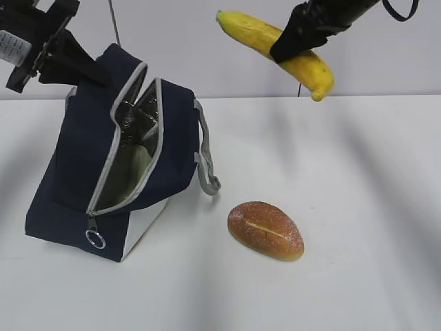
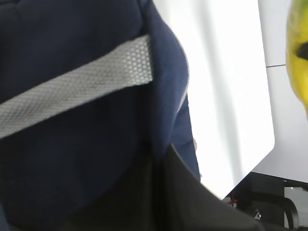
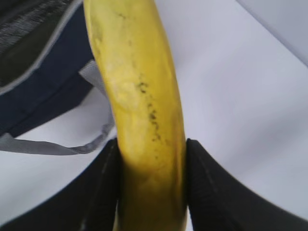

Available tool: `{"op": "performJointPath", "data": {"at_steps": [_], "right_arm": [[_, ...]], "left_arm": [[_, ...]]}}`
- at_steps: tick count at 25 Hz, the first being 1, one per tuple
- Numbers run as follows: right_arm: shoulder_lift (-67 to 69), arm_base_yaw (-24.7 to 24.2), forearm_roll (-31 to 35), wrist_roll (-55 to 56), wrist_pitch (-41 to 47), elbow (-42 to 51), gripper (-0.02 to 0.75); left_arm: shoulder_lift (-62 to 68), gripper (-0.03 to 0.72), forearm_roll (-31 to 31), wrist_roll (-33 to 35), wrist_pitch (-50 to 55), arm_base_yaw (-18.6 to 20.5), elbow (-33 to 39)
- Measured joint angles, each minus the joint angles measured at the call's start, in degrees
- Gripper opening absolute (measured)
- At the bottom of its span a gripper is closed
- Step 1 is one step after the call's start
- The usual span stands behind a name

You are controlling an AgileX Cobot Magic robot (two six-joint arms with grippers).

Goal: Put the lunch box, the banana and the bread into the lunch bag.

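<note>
Nearest me on the white table lies the bread, a crusty oval roll with its pale slit up, untouched and just beside the lunch bag's grey strap.

Behind it to the left stands the lunch bag, navy with a white side panel, tipped back so its unzipped mouth faces up and toward the right. The ring pull hangs at the low end of the zipper. I see a silvery lining and something pale green inside, which I judge to be the lunch box lid, though I cannot be sure.

My left gripper is at the bag's upper rear corner. Its wrist view shows mostly dark fabric and webbing up close, so I cannot tell whether it is clamped on the bag or merely pressing against it.

Farthest and highest, my right gripper is clenched around the banana near its middle, holding it in the air well apart from the bag's opening, up and to the right of it.

The risks I see: the banana is long and the mouth narrow, so coming in crosswise could catch a tip on the zipper edge and push the bag over. If the left hold is loose, the opening could sag closed. The smooth peel could also swivel between the fingers.
</note>
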Motion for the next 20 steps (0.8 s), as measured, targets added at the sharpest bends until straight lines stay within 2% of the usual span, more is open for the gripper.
{"op": "performJointPath", "data": {"at_steps": [3, 12, 20], "right_arm": [[-0.46, 0.0, 4.24, 2.44, 2.78, 0.0, 0.291], [-0.46, 0.0, 16.76, 12.86, 3.14, 0.0, 0.291], [-0.46, 0.19, 20.13, 28.12, 3.14, 0.0, 0.291]], "left_arm": [[0.0, -0.001, -0.16, 0.0, 0.0, 0.0, 0.0], [0.0, -0.001, -0.44, 0.0, 0.28, 0.0, 0.0], [0.0, -0.001, -0.51, 0.0, 0.55, 0.0, 0.0]]}}
